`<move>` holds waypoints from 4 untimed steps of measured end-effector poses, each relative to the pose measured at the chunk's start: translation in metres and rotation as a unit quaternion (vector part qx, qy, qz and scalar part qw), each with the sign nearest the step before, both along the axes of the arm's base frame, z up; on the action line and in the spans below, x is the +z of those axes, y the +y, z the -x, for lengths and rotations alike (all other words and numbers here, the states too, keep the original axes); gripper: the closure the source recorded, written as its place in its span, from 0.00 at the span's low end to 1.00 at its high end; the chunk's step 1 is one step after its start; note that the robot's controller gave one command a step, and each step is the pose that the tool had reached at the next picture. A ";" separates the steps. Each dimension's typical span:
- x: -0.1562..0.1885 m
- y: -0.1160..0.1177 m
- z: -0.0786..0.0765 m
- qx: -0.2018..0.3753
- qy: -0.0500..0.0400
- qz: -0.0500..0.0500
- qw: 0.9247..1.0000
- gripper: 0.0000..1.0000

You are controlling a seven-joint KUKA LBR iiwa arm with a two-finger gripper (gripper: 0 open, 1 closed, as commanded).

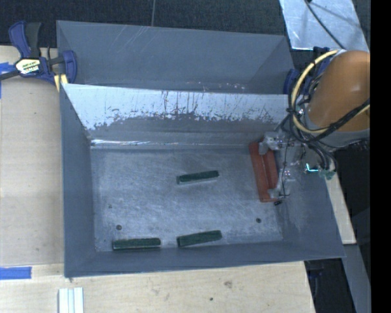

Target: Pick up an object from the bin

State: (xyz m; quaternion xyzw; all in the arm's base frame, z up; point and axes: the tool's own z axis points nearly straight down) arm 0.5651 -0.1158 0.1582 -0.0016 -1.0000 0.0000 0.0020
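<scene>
The claw (281,175) stood just beside the red bar (262,171) by the right wall of the bin (78,175). Whether clenched or released could not be told. Advised: grip squarely across the bar and lift straight, clear of the wall.

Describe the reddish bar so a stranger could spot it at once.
In the grey metal bin, go to the right wall. A slim bar lies along its foot. It alone is reddish-brown; the three other bars are dark green.

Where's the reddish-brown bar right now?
The reddish-brown bar lies at the bin's right side, beside the gripper; the nearest dark green bar is to its left.
</scene>
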 end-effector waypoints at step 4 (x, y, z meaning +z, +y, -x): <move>-0.088 0.111 -0.057 0.089 -0.005 0.000 0.996 0.00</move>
